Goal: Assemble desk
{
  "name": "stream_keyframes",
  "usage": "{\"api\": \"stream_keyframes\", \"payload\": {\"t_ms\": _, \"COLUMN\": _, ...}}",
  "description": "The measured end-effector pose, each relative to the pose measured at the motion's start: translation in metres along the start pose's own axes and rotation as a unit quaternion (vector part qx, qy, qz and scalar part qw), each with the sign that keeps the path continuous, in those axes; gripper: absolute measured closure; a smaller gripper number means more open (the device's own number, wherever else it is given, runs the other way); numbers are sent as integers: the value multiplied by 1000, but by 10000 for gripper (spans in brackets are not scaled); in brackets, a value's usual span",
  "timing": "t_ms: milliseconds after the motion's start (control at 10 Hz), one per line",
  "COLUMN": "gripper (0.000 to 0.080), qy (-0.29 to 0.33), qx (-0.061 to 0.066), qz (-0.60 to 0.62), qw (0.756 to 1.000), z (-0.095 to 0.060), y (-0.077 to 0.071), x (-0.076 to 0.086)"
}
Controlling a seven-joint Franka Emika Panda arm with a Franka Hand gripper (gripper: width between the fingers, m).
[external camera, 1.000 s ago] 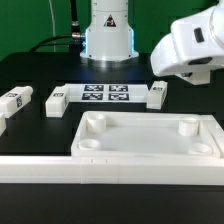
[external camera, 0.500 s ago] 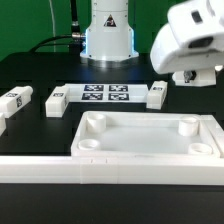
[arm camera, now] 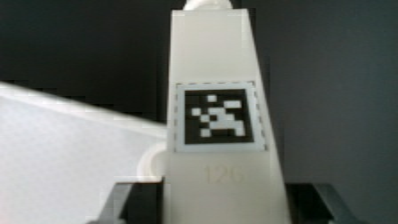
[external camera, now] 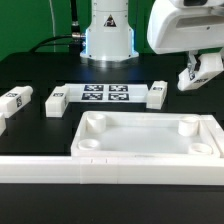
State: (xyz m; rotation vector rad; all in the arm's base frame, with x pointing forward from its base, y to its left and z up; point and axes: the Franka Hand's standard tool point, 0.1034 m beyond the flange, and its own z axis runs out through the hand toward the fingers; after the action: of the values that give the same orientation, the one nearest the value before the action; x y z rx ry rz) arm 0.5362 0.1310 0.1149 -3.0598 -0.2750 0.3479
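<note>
Closest in, the long white bar (external camera: 60, 170) runs across the front, and right behind it the desk top (external camera: 140, 135) lies flat on the black table (external camera: 30, 135), round corner sockets facing up. Behind that sits the marker board (external camera: 105, 93), with the first leg (external camera: 157, 94) just off its end on the exterior view's right, the second leg (external camera: 56, 99) just off the other end, and the third leg (external camera: 12, 100) further left. Further back on the right, the gripper (external camera: 200, 72) is clamped on the fourth leg (arm camera: 214, 50), holding it tilted above the table.
</note>
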Motion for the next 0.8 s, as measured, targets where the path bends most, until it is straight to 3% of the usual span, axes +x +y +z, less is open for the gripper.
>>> {"api": "stream_keyframes", "payload": {"t_ms": 300, "gripper": 509, "qy": 101, "qx": -3, "qz": -3, "qw": 995, "z": -4, "y": 2, "x": 8}}
{"api": "stream_keyframes", "payload": {"t_ms": 600, "gripper": 509, "qy": 170, "qx": -7, "qz": -7, "qw": 985, "z": -48, "y": 13, "x": 25}}
{"api": "stream_keyframes", "payload": {"t_ms": 800, "gripper": 509, "qy": 230, "qx": -9, "qz": -8, "qw": 973, "z": -58, "y": 14, "x": 33}}
